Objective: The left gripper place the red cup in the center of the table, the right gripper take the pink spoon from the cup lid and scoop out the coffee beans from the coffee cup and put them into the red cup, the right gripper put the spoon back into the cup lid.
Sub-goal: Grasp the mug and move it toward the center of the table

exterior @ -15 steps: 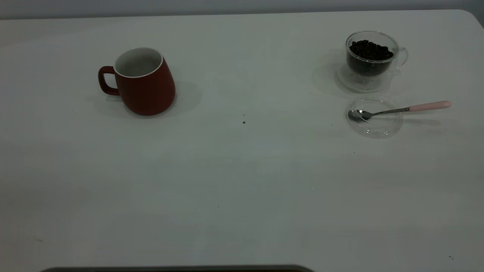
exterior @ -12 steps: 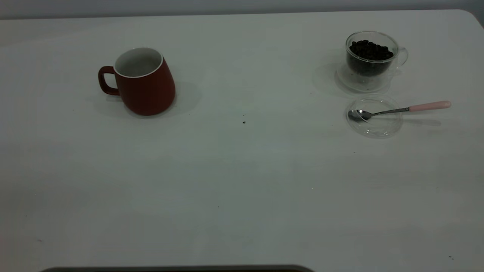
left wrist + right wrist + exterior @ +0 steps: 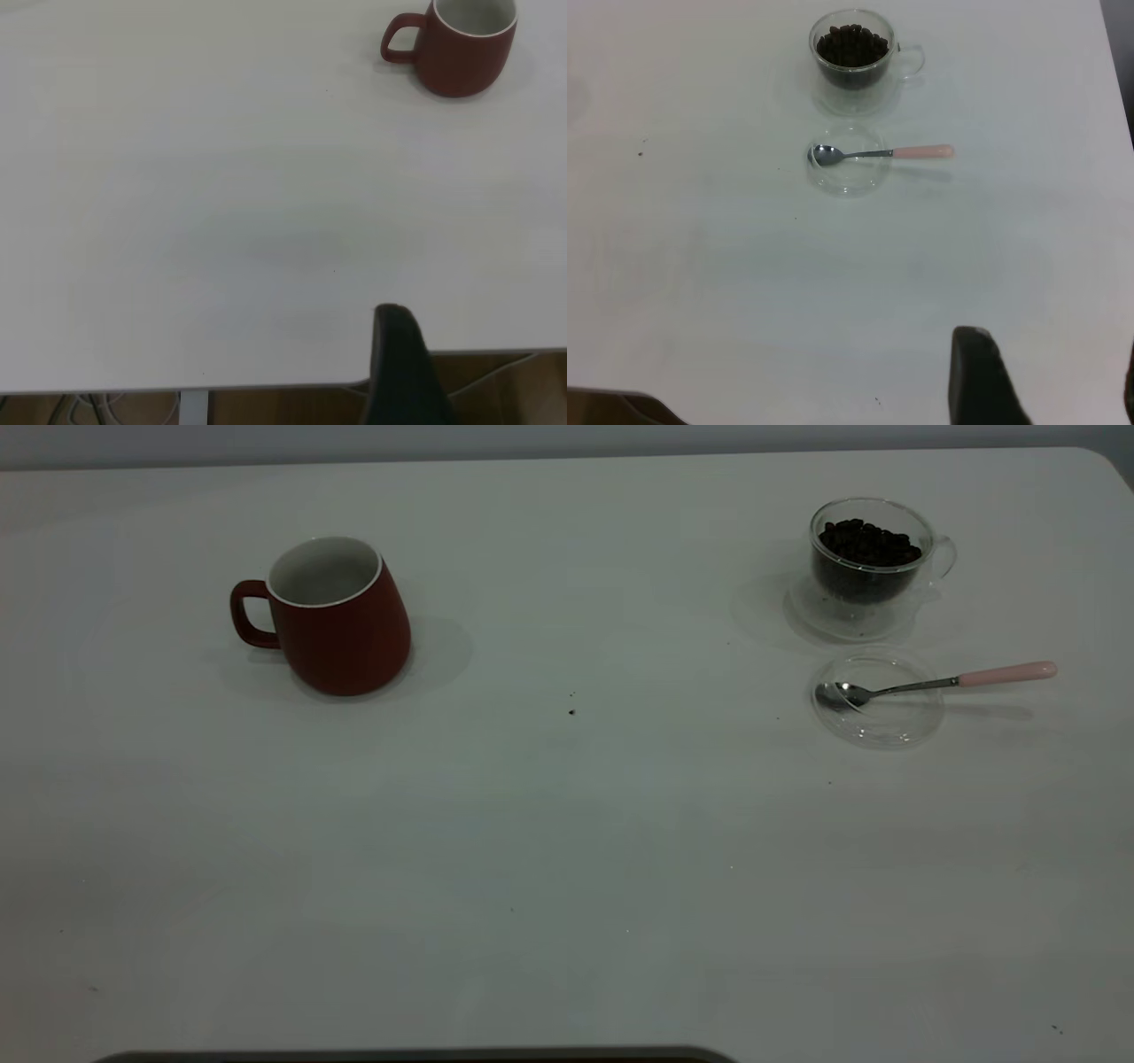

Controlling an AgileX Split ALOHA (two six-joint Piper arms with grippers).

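The red cup [image 3: 341, 633] stands upright at the table's [image 3: 567, 850] far left, handle pointing left; the left wrist view shows it far off [image 3: 461, 49]. At the far right is the clear coffee cup [image 3: 868, 558] on its saucer, filled with coffee beans [image 3: 866, 540]. Just in front of it lies the cup lid [image 3: 877, 717], the pink spoon [image 3: 939, 683] resting across it with its bowl in the lid. My left gripper [image 3: 483, 323] hangs open over the near table edge. My right gripper [image 3: 1050, 345] is open, well short of the spoon [image 3: 921, 151]. Neither shows in the exterior view.
A few tiny dark specks [image 3: 571, 711] dot the middle of the white tabletop. A dark rim [image 3: 416, 1056] shows at the near edge. Below the near table edge [image 3: 266, 388] the left wrist view shows brown floor and cables.
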